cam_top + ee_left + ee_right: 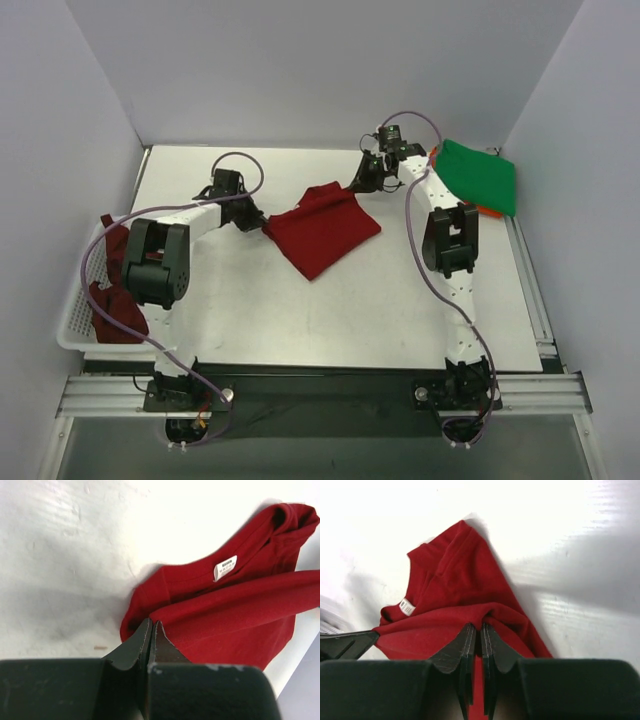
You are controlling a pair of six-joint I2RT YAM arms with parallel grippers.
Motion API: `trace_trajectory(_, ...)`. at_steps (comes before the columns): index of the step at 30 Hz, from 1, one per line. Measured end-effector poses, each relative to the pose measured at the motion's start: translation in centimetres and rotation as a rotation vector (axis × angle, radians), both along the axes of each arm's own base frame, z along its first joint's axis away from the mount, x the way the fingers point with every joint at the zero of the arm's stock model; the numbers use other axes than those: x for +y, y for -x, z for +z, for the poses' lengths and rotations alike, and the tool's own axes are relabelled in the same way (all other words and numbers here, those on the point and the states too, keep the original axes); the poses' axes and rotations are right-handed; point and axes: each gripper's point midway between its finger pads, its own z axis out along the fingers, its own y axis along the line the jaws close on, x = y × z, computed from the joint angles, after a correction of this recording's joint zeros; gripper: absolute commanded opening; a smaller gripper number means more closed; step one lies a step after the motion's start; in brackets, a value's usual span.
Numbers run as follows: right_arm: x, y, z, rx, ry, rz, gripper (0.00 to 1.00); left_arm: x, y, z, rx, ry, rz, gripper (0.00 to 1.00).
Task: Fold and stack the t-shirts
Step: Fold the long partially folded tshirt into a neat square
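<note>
The red shirt (322, 233) lies partly folded in the middle of the table (400, 300), between the two arms. The left gripper (262, 224) is clamped on the shirt's left corner, so the cloth spreads away from it to the right. In the left wrist view the fingers (142, 640) are pressed together on a doubled edge of the shirt, and the white label (225, 567) at the collar shows beyond them. The right gripper (357, 186) is pinched on the far right corner. In its wrist view red cloth runs between the closed fingers (465, 645), and the collar and label lie further out. The rest of the shirt lies toward the left arm.

A green shirt (478, 175) sits folded at the table's far right corner on an orange shirt (487, 212), just beside the right arm. A maroon shirt (115, 305) hangs in the white basket (72, 325) at the left edge.
</note>
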Motion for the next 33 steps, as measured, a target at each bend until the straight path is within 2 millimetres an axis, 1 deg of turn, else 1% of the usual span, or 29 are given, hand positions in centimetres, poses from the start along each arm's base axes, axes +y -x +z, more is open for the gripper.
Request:
trace_trajectory(3,0.6,-0.7,-1.5,0.005,-0.006,0.006,0.08,0.1,-0.9,-0.7,0.004,0.000,0.007,0.00)
trace_trajectory(5,1.2,-0.4,-2.3,0.014,0.001,0.013,0.08,0.0,-1.3,-1.2,0.009,0.000,0.012,0.00)
trace_trajectory(7,1.4,-0.1,-3.1,0.018,0.014,0.009,0.07,-0.3,-1.2,-2.2,0.026,-0.005,0.016,0.00)
trace_trajectory(8,1.5,0.2,-3.6,0.024,0.020,0.005,0.07,-0.5,-1.3,-2.4,0.027,0.003,0.017,0.00)
trace_trajectory(11,1.5,2.0,-5.8,0.065,0.025,-0.017,0.04,-1.1,-1.4,-2.4,0.009,0.001,0.015,0.00)
trace_trajectory(12,1.2,2.5,-5.7,0.056,0.026,-0.030,0.04,-1.3,-1.4,-2.4,0.003,0.002,0.014,0.00)
trace_trajectory(14,0.3,4.5,-5.9,0.064,0.032,-0.059,0.04,-1.9,-1.3,-2.5,-0.013,0.006,0.009,0.00)
trace_trajectory(17,-1.3,8.6,-6.0,0.087,0.036,-0.104,0.03,-3.0,-0.2,-2.5,-0.036,0.007,-0.007,0.00)
trace_trajectory(19,-2.2,11.0,-6.0,0.093,0.033,-0.127,0.03,-3.8,1.2,-2.5,-0.045,0.008,-0.023,0.00)
trace_trajectory(21,-3.0,13.4,-6.1,0.092,0.027,-0.151,0.02,-4.6,3.0,-2.5,-0.047,0.008,-0.040,0.00)
trace_trajectory(26,-5.1,20.3,-6.3,0.081,0.008,-0.197,0.02,-6.4,8.8,-2.4,-0.029,-0.011,-0.109,0.00)
trace_trajectory(30,-6.9,26.0,-6.3,0.081,0.015,-0.209,0.04,-6.4,14.5,-2.1,0.007,-0.040,-0.171,0.00)
trace_trajectory(32,-7.7,28.3,-6.0,0.082,0.026,-0.211,0.06,-6.2,16.6,-1.3,0.007,-0.046,-0.196,0.00)
trace_trajectory(33,-7.9,29.3,-5.8,0.081,0.032,-0.209,0.07,-6.1,17.3,-0.6,0.000,-0.044,-0.203,0.00)
